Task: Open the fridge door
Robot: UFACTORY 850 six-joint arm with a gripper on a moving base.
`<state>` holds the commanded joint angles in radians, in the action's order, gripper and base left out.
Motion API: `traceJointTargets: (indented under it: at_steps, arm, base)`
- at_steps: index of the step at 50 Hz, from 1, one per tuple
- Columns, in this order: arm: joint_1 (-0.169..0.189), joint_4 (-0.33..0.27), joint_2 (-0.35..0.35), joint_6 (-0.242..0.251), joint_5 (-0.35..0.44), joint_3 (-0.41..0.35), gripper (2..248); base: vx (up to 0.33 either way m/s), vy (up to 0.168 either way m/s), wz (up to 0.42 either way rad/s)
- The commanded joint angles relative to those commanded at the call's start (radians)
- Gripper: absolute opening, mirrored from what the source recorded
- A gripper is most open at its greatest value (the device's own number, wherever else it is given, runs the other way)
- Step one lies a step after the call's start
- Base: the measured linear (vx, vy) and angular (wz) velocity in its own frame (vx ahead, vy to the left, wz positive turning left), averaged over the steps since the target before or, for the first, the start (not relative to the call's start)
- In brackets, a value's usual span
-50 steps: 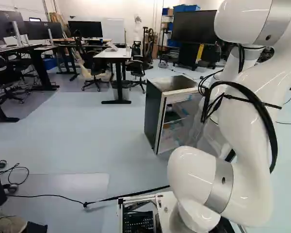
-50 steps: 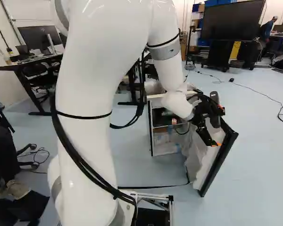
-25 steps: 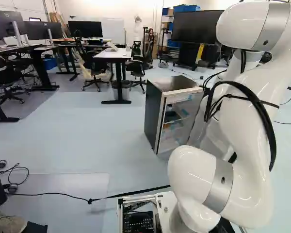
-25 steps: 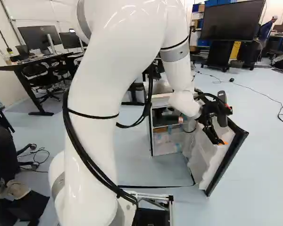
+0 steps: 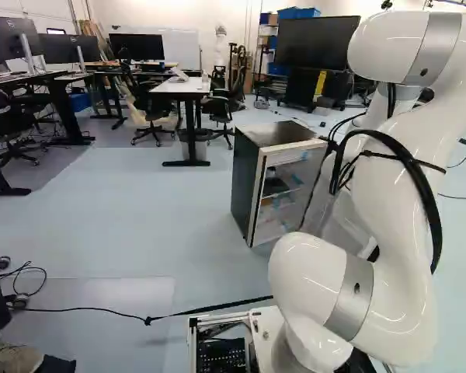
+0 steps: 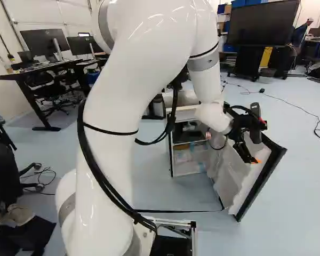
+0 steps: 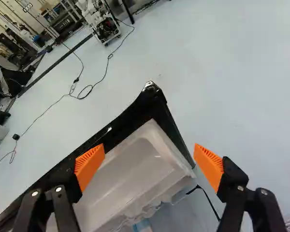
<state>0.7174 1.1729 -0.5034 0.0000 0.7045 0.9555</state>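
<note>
Plainly ajar: the fridge door (image 6: 237,173) stands wide, the gripper (image 6: 252,159) by its free edge

At the left of the right base view, a desk (image 6: 33,71) carries monitors (image 6: 41,41), with a dark office chair (image 6: 49,92) beneath and beside it. Next comes the white arm (image 6: 104,160), rising from its joint at the foot and reaching over towards the fridge (image 6: 189,167), whose shelves are exposed and hold a few items. Right of those shelves hangs the gripper, its fingers spread apart and grasping nothing. The door angles out from the cabinet, pale moulded liner facing the shelves, dark frame outermost. In the wrist view, the door's corner and liner lie ahead of and between the two orange pads (image 7: 89,166); one pad overlaps the dark frame, though whether they touch I cannot tell. Farther right, beyond the door, a cable (image 6: 304,110) snakes across the floor (image 6: 304,176).
</note>
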Motion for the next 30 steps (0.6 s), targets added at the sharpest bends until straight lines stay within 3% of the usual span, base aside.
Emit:
traceJointTargets:
  at_steps: [14, 30]
  arm:
    - [-0.004, 0.0, 0.007, 0.0, 0.0, -0.01, 247]
    - [-0.02, 0.0, 0.067, 0.0, 0.0, -0.092, 247]
  base:
    - [0.0, 0.0, 0.0]
    - [0.0, 0.0, 0.0]
